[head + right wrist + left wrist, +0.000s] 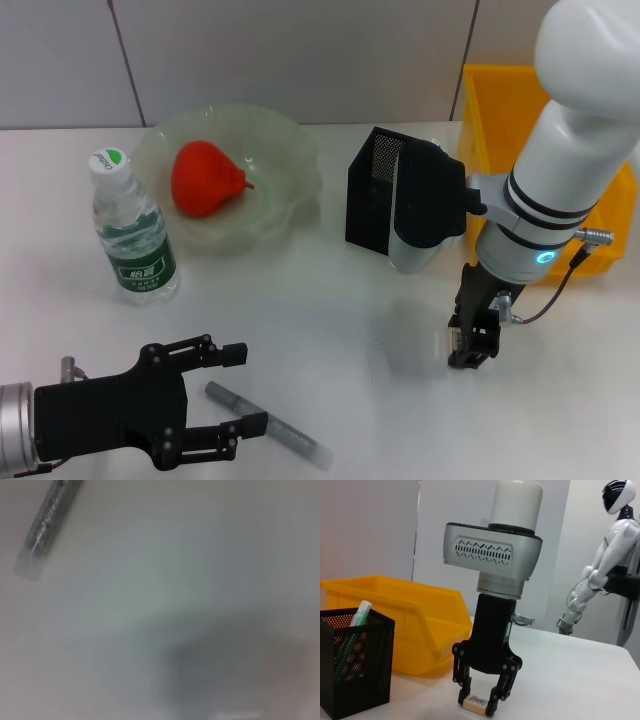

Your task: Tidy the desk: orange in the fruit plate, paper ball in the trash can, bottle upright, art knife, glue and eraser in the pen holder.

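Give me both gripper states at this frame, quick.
Left gripper: open, empty, low over the white table.
Right gripper: down at the table, fingers around the tiny cream-white rectangular eraser.

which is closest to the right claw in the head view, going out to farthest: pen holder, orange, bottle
Measured from the right claw, low on the table's right side:
1. pen holder, just behind it and slightly left.
2. orange, farther left, lying in the fruit plate.
3. bottle, upright at the far left.
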`<state>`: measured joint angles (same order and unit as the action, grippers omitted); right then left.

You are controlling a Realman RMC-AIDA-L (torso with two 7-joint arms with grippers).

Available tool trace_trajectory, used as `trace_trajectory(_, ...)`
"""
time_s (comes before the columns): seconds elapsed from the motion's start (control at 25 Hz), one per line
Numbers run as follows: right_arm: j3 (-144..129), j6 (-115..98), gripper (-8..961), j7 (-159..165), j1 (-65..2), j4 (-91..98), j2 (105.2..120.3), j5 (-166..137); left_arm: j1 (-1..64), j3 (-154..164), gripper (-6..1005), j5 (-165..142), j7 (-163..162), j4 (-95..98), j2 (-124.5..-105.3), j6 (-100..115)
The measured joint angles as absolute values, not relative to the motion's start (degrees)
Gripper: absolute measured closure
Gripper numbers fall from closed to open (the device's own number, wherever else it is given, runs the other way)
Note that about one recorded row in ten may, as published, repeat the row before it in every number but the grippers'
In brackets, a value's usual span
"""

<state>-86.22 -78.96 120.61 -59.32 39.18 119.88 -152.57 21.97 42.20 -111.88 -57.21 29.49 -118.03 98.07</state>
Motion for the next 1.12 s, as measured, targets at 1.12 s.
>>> trace_trajectory(1.12,-64.7,-79.5,550,135.9,-56.7,64.1,118.95,-153.2,21.7,42.4,214,-111.9,-57.2,29.5,-118.01,98.2)
